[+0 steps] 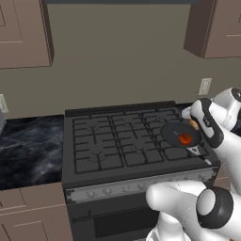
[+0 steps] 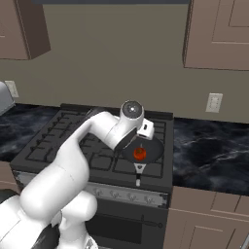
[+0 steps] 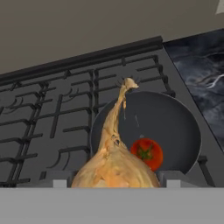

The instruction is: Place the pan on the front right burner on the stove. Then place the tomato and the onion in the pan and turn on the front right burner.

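Above the pan (image 3: 170, 118), claw (image 3: 114, 177) (half-open) grips onion (image 3: 114, 168).

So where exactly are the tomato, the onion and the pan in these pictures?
tomato (image 3: 147, 153): hand view, on its red top beside the green stalk.
onion (image 3: 114, 168): hand view, on its tan body, held between the fingers.
pan (image 3: 166, 118): hand view, on its bare dark floor.

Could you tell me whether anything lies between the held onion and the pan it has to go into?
Nothing visible does. The onion sits in the gripper above the pan. The tomato already lies there, leaving bare pan floor beside it.
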You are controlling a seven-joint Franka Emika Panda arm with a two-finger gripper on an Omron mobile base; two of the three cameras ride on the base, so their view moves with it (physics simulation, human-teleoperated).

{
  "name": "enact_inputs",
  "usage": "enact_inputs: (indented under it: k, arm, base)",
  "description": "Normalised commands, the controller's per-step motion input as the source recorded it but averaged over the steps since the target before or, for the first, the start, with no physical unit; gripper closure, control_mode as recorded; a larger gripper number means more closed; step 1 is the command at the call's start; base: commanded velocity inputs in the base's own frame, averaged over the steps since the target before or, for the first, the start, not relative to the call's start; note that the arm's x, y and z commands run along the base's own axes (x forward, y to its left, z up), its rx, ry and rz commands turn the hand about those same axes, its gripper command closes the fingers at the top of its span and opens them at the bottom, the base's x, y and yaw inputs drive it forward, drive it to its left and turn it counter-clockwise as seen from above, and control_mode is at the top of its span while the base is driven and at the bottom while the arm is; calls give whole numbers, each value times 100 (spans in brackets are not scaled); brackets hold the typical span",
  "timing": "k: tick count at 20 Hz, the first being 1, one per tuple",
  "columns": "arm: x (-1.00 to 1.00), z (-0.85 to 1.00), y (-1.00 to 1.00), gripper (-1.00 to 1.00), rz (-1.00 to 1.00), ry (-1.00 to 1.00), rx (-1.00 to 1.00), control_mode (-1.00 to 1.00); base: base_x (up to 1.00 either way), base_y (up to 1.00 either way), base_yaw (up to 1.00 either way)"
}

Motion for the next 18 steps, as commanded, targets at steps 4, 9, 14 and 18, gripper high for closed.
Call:
enact_inputs:
  k: [4, 9, 14, 18]
  arm:
    - [15, -28, -4, 100, 0, 0, 0, -100]
    - [10, -35, 0, 100, 0, 0, 0, -100]
    - [12, -29, 0, 100, 0, 0, 0, -100]
    - [16, -19, 0, 100, 0, 0, 0, -100]
  base:
    - [0, 0, 0]
    - [0, 0, 0]
    - [0, 0, 0]
    - [0, 0, 0]
